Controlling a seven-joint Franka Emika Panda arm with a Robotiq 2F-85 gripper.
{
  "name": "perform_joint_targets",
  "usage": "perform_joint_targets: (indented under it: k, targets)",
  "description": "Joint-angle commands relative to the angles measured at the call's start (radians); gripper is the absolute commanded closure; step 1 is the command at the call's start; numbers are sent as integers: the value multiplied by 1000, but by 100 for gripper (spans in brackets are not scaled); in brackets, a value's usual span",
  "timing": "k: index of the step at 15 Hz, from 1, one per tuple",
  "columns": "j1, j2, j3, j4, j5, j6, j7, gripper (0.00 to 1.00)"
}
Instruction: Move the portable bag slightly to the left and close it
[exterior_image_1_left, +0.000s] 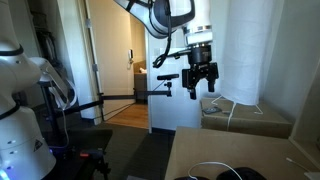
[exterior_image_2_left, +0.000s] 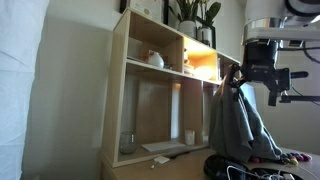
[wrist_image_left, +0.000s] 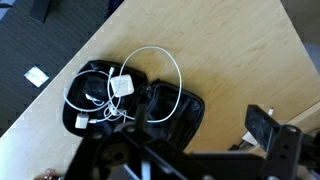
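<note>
- Fingers (exterior_image_1_left: 210, 82): released and spread wide, with nothing between them. They hang in the air from the arm (exterior_image_1_left: 160, 15), pointing down.
- Portable bag (wrist_image_left: 172, 108): black soft case with rounded corners. It lies open on the worktop (wrist_image_left: 230, 50) with its two halves flat side by side. It is well below the fingers and touches neither of them. In the wrist view it lies just ahead of the dark finger parts along the lower edge. It also shows low down in both exterior views (exterior_image_1_left: 235, 174) (exterior_image_2_left: 235, 165).
- White cords (wrist_image_left: 165, 62): loose loops lying in the bag's far half, one loop reaching over its edge onto the worktop, below the fingers.
- White charger block (wrist_image_left: 122, 87): sits among the cords in the open bag.
- Tan box (exterior_image_1_left: 245, 120): stands lower than the fingers and to one side of them, apart from the bag.
- Grey cloth (exterior_image_2_left: 240, 125): hangs below the fingers in an exterior view; whether it touches them cannot be told.
- Shelf unit (exterior_image_2_left: 150, 100): light wood with open compartments, well to the side of the fingers.
- Floor (wrist_image_left: 40, 40): dark, beyond the worktop's edge, with a small white item (wrist_image_left: 35, 75) lying on it.
</note>
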Motion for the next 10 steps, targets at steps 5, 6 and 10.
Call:
perform_joint_targets:
  k: [5,6,10]
  targets:
    - [3,13,-5,2,6,-2,-11,0]
    - [3,13,-5,2,6,-2,-11,0]
    - [10,13,-3,17,-3,-25,5,0]
